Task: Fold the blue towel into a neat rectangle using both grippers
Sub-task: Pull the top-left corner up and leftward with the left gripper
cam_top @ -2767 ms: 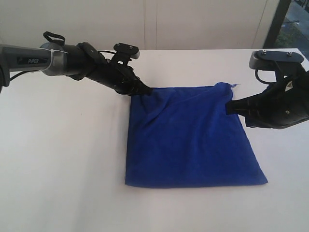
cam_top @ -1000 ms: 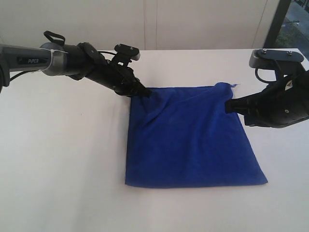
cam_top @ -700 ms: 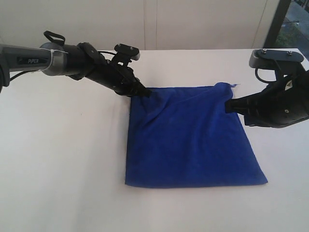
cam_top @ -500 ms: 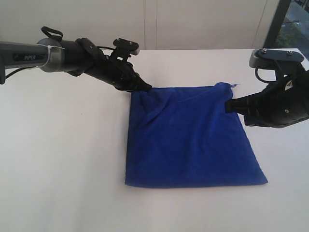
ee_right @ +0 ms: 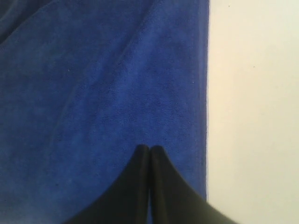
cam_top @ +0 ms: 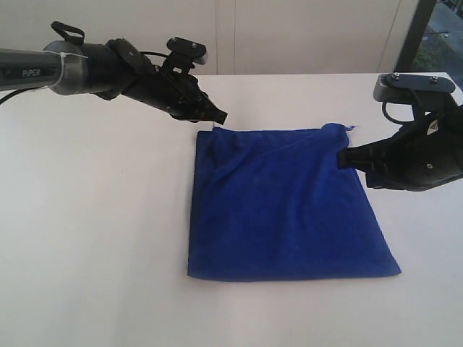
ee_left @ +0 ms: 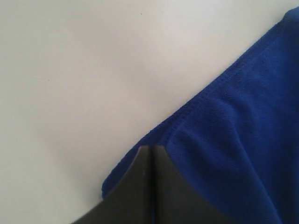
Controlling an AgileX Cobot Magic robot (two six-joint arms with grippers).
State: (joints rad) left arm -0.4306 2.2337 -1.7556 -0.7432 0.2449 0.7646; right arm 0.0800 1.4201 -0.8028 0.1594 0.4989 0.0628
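**Inspection of blue towel and both grippers**

Found blue towel (cam_top: 289,206) folded over in two layers on white table (cam_top: 108,253), lying between the two grippers and reaching away from both toward the near side of the exterior view. Noted shallow creases running from the corner below the left gripper (cam_top: 219,116) across toward the right gripper (cam_top: 343,157), with the rest smooth. Noted a loose thread (cam_top: 352,128) at the corner just beyond the right gripper's tip.

Observed left gripper's fingers (ee_left: 135,186) pressed tight together, with a thin bit of the towel's corner between them. Placed the tip just above the nearest towel corner, drawing up the cloth in the exterior view. Saw the hemmed edge passing directly beneath the tip in the wrist view.

Observed right gripper's fingers (ee_right: 173,196) likewise clenched. Placed the tip at the towel's side edge, a little short of the threaded corner, pointing inward over the cloth. Cannot tell whether any fabric is pinched there.

Recorded pale wall panels (cam_top: 304,36) beyond the table, behind both arms
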